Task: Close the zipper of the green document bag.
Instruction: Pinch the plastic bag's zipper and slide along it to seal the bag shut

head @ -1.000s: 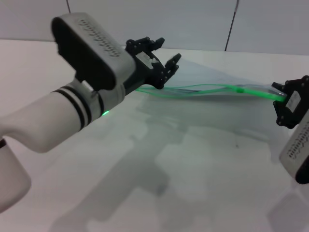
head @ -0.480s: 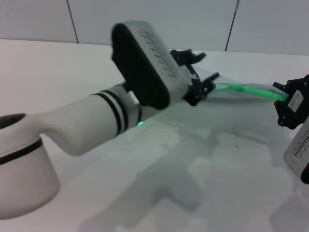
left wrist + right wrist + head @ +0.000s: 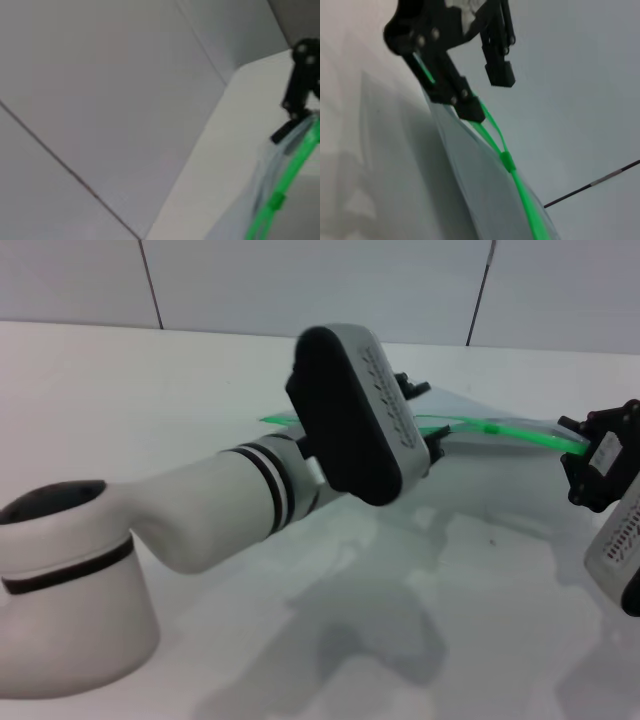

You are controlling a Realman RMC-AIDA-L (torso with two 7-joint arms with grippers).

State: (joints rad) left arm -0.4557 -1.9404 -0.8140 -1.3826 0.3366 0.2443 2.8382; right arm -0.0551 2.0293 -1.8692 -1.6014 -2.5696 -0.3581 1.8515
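Observation:
The green document bag (image 3: 505, 445) is a translucent sheet lifted off the white table, also seen in the right wrist view (image 3: 470, 180). Its bright green zipper (image 3: 530, 434) runs along the top edge, with the slider (image 3: 492, 427) partway along. At the slider (image 3: 507, 161) the strip splits into two strands toward my left gripper (image 3: 485, 92). That gripper is open, one finger (image 3: 470, 110) against the strands. In the head view the left gripper (image 3: 428, 420) is mostly hidden behind its wrist housing. My right gripper (image 3: 580, 450) is shut on the bag's right end (image 3: 300, 130).
My left arm (image 3: 200, 510) stretches across the middle of the white table (image 3: 120, 390) from its base at the near left. The right arm's housing (image 3: 620, 540) stands at the right edge. A tiled wall (image 3: 300, 280) runs along the back.
My left arm has swung to the right along the zipper toward the slider, and its housing now covers most of the gripper. The right gripper has kept its hold in place.

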